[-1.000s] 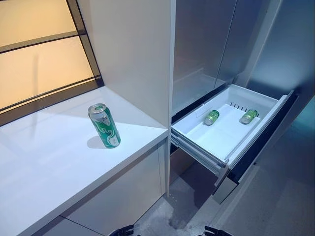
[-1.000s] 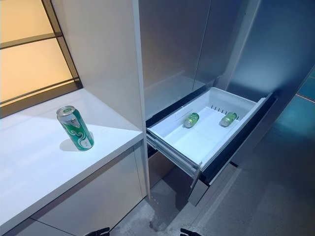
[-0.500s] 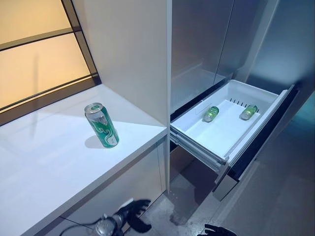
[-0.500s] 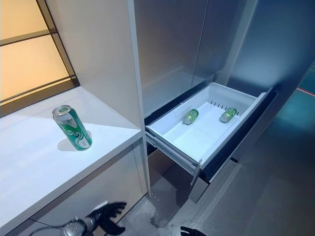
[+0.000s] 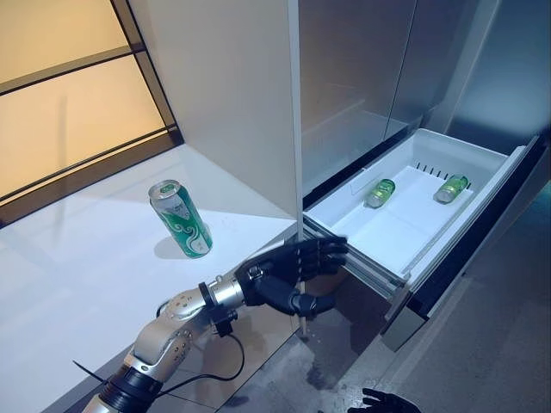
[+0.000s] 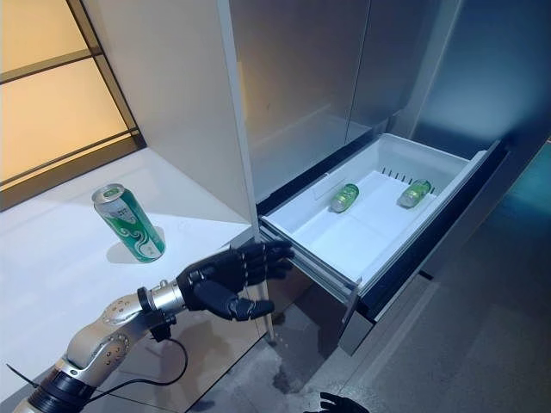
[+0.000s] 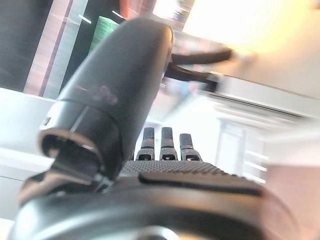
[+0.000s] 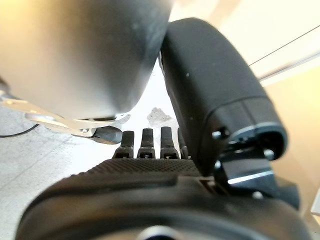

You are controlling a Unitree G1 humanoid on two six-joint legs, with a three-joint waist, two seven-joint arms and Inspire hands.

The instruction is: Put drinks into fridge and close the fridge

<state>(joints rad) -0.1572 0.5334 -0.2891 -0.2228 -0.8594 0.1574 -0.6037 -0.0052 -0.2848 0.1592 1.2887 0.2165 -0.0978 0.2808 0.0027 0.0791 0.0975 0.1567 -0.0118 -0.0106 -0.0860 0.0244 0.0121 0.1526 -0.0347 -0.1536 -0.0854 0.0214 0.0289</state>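
Note:
A green can (image 5: 181, 219) stands upright on the white counter (image 5: 77, 284). My left hand (image 5: 288, 271) is open and empty, raised in front of the counter's right edge, to the right of and below the can, fingers spread toward the fridge drawer. The white fridge drawer (image 5: 405, 228) is pulled out, with two green cans (image 5: 380, 192) (image 5: 449, 188) lying on their sides inside. In the left wrist view my left hand (image 7: 165, 145) shows straight fingers. My right hand (image 8: 150, 145) shows in the right wrist view with straight fingers, holding nothing.
A tall white cabinet side panel (image 5: 232, 95) stands between the counter and the fridge. The fridge's grey upper doors (image 5: 362, 69) are shut above the drawer. A warm-lit window (image 5: 69, 95) runs along the back of the counter. Grey floor (image 5: 482, 344) lies below the drawer.
My left arm has risen from below the counter to counter-edge height, the hand now spread open between the can and the drawer. The camera has shifted slightly.

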